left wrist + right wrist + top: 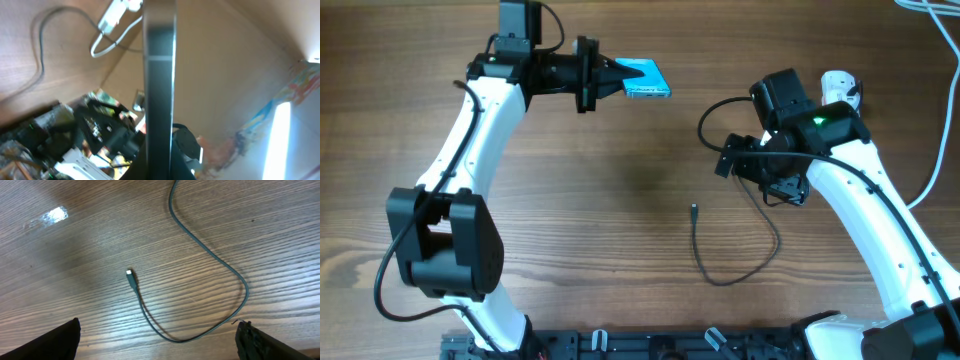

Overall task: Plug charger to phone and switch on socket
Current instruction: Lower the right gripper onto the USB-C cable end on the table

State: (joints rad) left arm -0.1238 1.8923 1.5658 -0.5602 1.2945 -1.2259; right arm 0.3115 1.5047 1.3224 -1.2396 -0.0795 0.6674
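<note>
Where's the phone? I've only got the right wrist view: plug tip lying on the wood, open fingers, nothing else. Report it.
Observer: The phone is clamped in the left fingers, out at the far side, left of centre.
Operator: Now give me the socket.
Observer: The socket lies at the far right, mostly hidden behind the right arm; only its white end shows.
</note>
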